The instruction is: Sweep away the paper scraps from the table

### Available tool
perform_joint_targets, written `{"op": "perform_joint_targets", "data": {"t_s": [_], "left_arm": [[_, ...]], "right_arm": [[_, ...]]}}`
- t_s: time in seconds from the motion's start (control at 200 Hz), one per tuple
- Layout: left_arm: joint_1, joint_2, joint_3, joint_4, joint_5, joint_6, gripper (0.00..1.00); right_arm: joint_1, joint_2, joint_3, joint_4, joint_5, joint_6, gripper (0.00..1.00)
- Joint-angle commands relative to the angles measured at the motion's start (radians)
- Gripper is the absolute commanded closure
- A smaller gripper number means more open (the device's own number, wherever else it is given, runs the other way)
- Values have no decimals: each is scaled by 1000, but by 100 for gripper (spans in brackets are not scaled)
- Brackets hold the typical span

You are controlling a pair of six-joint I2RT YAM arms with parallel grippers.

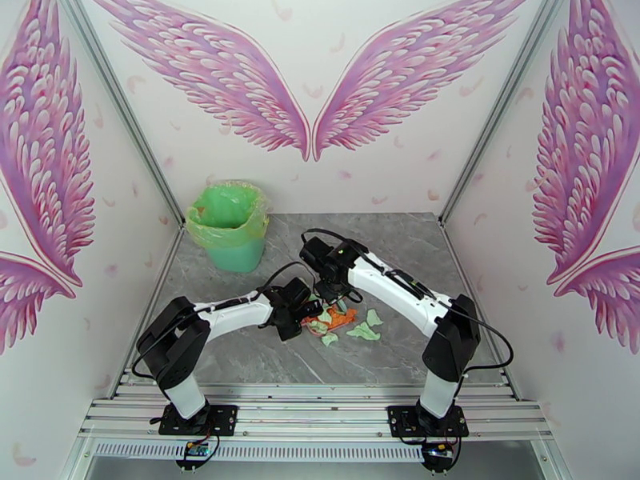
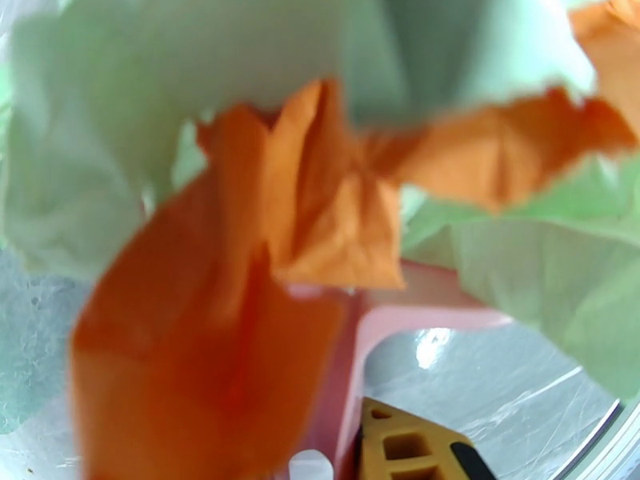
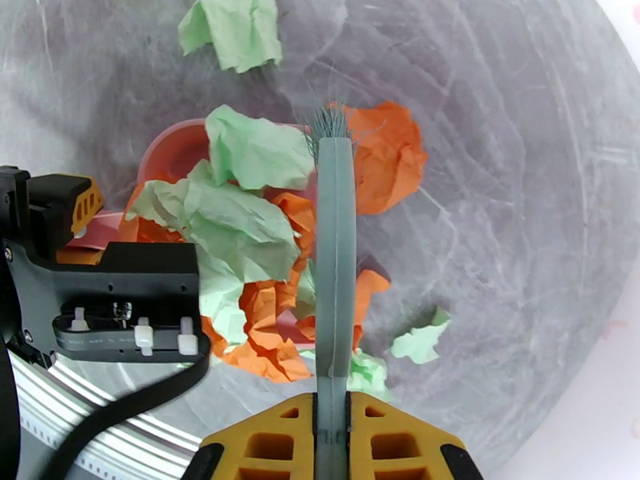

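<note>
I had the right gripper [image 3: 332, 410] clamped tight on the handle of a grey-green brush [image 3: 334, 234]. In the right wrist view the brush's long axis ran straight away from the fingers, with the bristles [image 3: 328, 122] at the far end pointing out over the table [image 3: 496, 194]. The bristle tips were touching an orange scrap at the far edge of the heap.

The paper scraps [image 3: 240, 226] lay mostly in one crumpled pile of pale green and orange. It sat to the left of the brush handle and partly under it, heaped on a pink dustpan [image 3: 170, 146] whose curved rim showed at the far left of the pile. I couldn't tell which way the pan's mouth faced, because the paper covered it. A few green bits lay loose on the marble. One was well beyond the bristles, and another was just right of the handle, near the fingers.

From overhead, the pile was around the middle of the table, right between the two arms. The left gripper [image 1: 298, 312] was up against its left side, and its jaws were closed on the dustpan's pink handle. The left wrist view was blurred by paper pressed close to the lens, with a yellow finger [image 2: 408, 446] just beside the pink plastic.

A green-lined bin [image 1: 232, 234] stood at the back left corner, well apart from the pile.
</note>
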Motion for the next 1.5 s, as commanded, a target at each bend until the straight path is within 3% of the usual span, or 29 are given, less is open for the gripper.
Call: {"op": "perform_joint_targets", "data": {"t_s": [0.0,0.15,0.32,0.885,1.27,1.495], "left_arm": [[2,-46,-12,21,17,-2,100],[6,-60,-13,27,16,-2,100],[10,-71,4,33,22,3,100],[7,-47,39,28,29,-1,100],[4,-51,33,39,25,-4,100],[3,-71,32,41,30,-7,100]], "right_arm": [[0,-60,54,-60,106,30,100],[-13,-107,85,-107,183,45,100],[-34,-162,85,-114,190,46,100],[-53,-292,59,74,-191,97,100],[-53,-326,27,152,-279,146,100],[-55,-339,-35,168,-233,157,100]]}}
